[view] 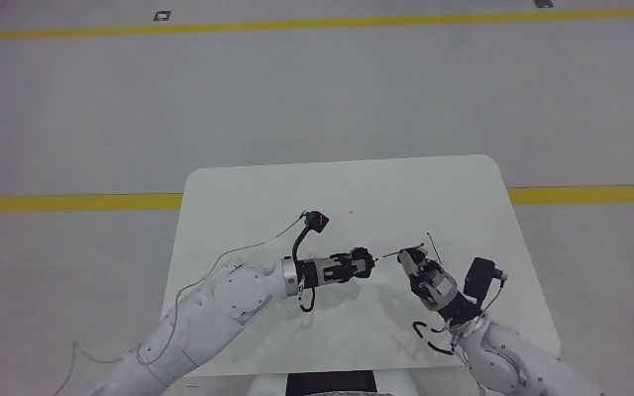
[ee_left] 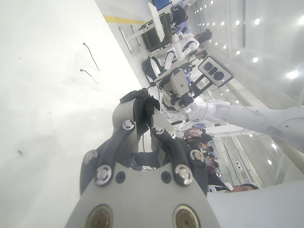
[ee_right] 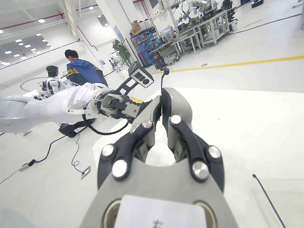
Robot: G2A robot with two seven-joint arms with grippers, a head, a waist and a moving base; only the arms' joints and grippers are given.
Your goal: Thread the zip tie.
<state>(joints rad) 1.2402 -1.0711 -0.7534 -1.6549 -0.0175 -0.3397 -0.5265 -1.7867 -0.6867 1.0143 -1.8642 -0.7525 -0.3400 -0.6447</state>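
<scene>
Zip tie (ee_right: 162,86) in R tool (ee_right: 161,103) — spare (ee_right: 267,197) nearby

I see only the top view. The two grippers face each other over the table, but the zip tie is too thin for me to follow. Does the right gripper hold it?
Observer: Yes. In the right wrist view the right gripper is shut on the zip tie, and the head end sticks out past the fingertips.
Operator: And what about the left gripper?
Observer: In its own wrist view the left gripper has its fingers closed together. I cannot tell if they pinch the tie.
Operator: Are other ties lying near?
Observer: The left wrist view shows two spare zip ties lying on the table.
</scene>
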